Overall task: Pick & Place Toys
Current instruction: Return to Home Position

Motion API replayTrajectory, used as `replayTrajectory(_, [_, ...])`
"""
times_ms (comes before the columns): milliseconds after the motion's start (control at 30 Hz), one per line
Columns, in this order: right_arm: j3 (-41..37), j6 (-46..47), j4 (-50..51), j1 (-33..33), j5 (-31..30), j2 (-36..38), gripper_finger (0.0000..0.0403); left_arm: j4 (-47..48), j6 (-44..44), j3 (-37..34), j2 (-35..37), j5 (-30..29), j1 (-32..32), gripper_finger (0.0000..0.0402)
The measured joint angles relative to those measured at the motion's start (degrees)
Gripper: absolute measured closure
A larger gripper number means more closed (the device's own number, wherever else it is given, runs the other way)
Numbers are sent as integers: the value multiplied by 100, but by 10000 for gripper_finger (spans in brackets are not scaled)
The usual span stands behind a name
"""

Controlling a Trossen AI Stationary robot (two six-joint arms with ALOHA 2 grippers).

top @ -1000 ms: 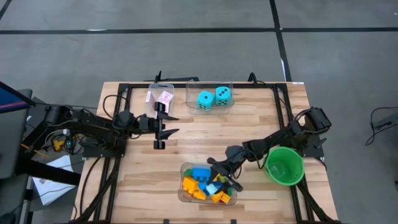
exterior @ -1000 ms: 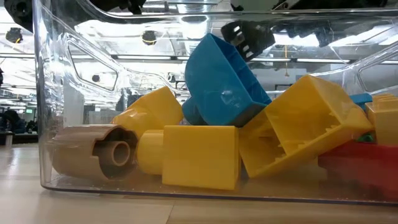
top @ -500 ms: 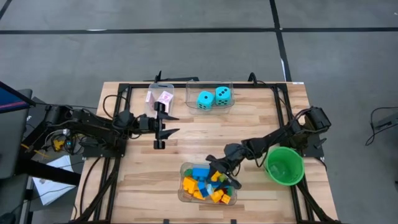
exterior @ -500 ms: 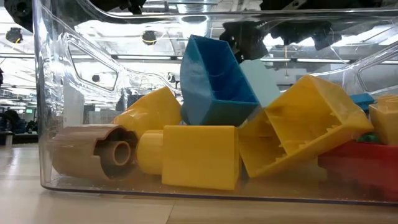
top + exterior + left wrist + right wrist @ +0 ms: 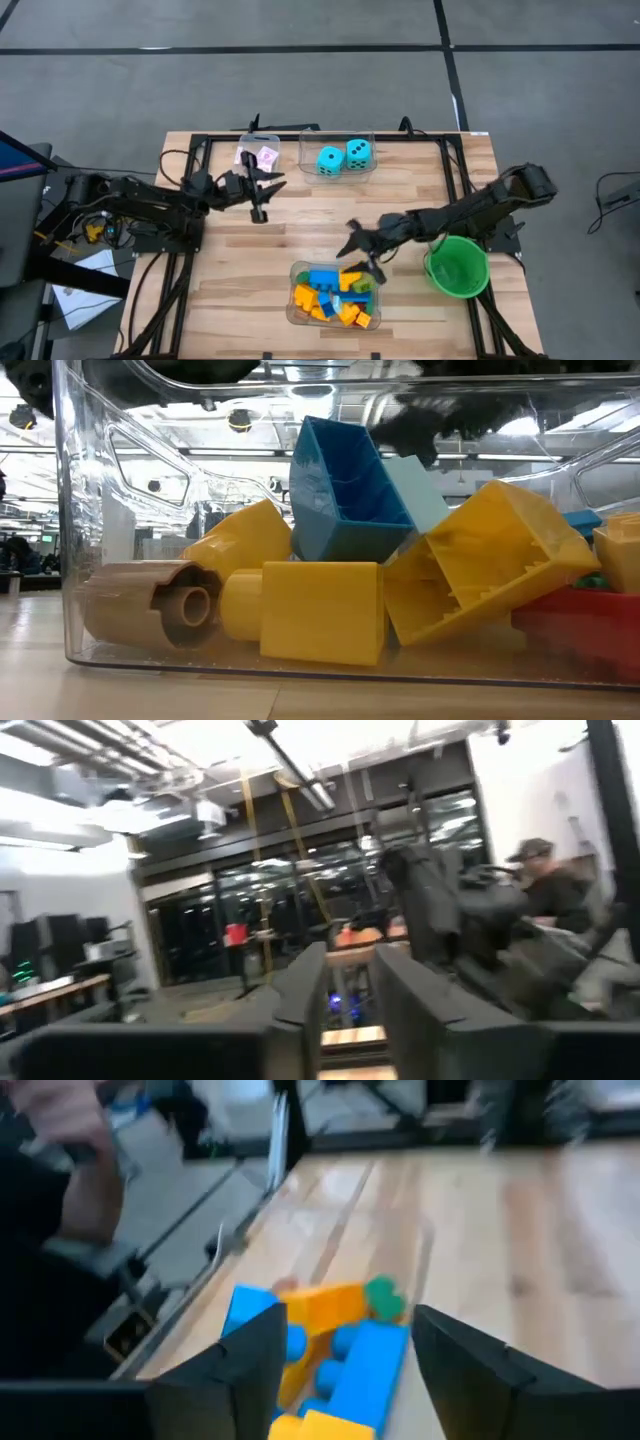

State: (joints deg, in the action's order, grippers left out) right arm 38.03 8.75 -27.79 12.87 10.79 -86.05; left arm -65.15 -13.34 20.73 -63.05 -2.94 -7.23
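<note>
Away goes the right gripper (image 5: 362, 250). Half a second ago it hung over the brick tub (image 5: 296, 305); now, in the high view, it sits just beyond the tub's upper rim near picture centre, fingers spread wide and empty. The left gripper (image 5: 265, 195) has swung toward the back too, close beside the card tub (image 5: 247, 140) at upper left. The bricks (image 5: 335, 293) lie heaped in their tub at lower centre, its long side running left to right. Two cyan dice (image 5: 343, 156) sit side by side in the dice tub (image 5: 304, 160) at top centre, pink cards (image 5: 258, 156) just left of them. The green bowl (image 5: 457, 266) stands to the right, under the right arm, on the wooden table (image 5: 220, 270).

Low view, pressed against the tub wall: a blue brick (image 5: 345, 490) perches tilted on the pile, hollow side facing up and right. A big yellow brick (image 5: 490, 565) leans at right, and a tan cylinder (image 5: 150, 600) lies on its side at lower left.

Left wrist view: two dark fingers (image 5: 300, 1000) show a narrow lit gap and seem to hold nothing. A person (image 5: 550, 890) in a cap sits at right in the room.

Right wrist view: fingers (image 5: 250, 1355) far apart, with blue, orange and green bricks framed between them.
</note>
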Motion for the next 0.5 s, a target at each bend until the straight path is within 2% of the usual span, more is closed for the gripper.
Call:
replayTrajectory(100, [-447,67,-149,-9,-360,689,216,58,315,-269,359,520,-360,370])
replayTrajectory(167, [-691,75,-156,24,-664,1055,234,117,595,-418,648,718,-632,393])
replayTrajectory(367, [-1208,51,-139,58,-1412,1962,280,638,1031,-1000,1268,839,-1591,400])
replayTrajectory(433, [-1297,49,-131,53,-1535,2136,290,537,1245,-1160,1416,1167,-1972,398])
replayTrajectory(500, [-1372,54,-151,56,-1571,2289,297,593,1437,-1413,1619,1753,-2328,398])
